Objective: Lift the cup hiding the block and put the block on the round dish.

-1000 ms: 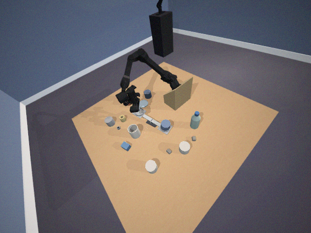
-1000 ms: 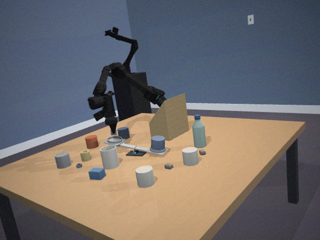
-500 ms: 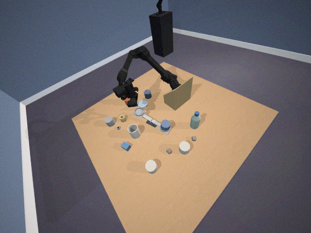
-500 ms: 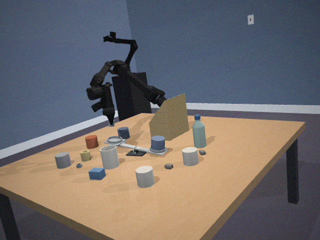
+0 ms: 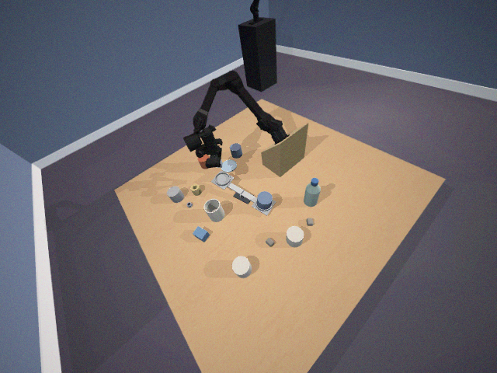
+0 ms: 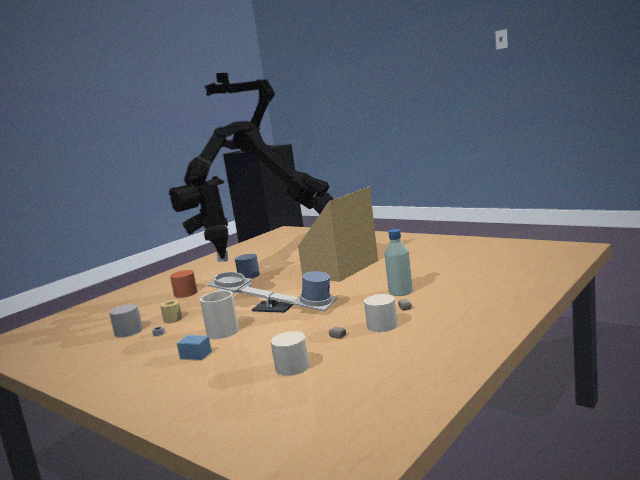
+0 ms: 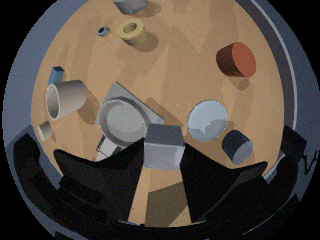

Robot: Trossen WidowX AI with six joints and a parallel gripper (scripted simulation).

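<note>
My gripper (image 6: 222, 253) (image 7: 162, 143) is shut on a small grey block (image 7: 164, 156), held in the air. In the wrist view the block appears between the balance's bare pan (image 5: 222, 179) (image 6: 229, 280) (image 7: 125, 120) and the pale blue round dish (image 5: 229, 165) (image 7: 206, 120). The dish is mostly hidden behind the pan in the exterior view. One blue cup (image 5: 264, 200) (image 6: 315, 287) stands on the other end of the balance (image 5: 235, 189). The other blue cup (image 5: 235, 150) (image 6: 247, 265) (image 7: 237, 146) stands on the table beside the dish, not above it.
An orange cylinder (image 5: 203, 161) (image 6: 184, 283) (image 7: 245, 60) stands near the dish. A tan angled panel (image 5: 286, 154) (image 6: 356, 232) stands by the arm's base. A white open cup (image 5: 214, 210) (image 6: 219, 314), a yellow ring (image 7: 131, 31) and a bottle (image 5: 311, 194) (image 6: 398, 268) stand around the balance.
</note>
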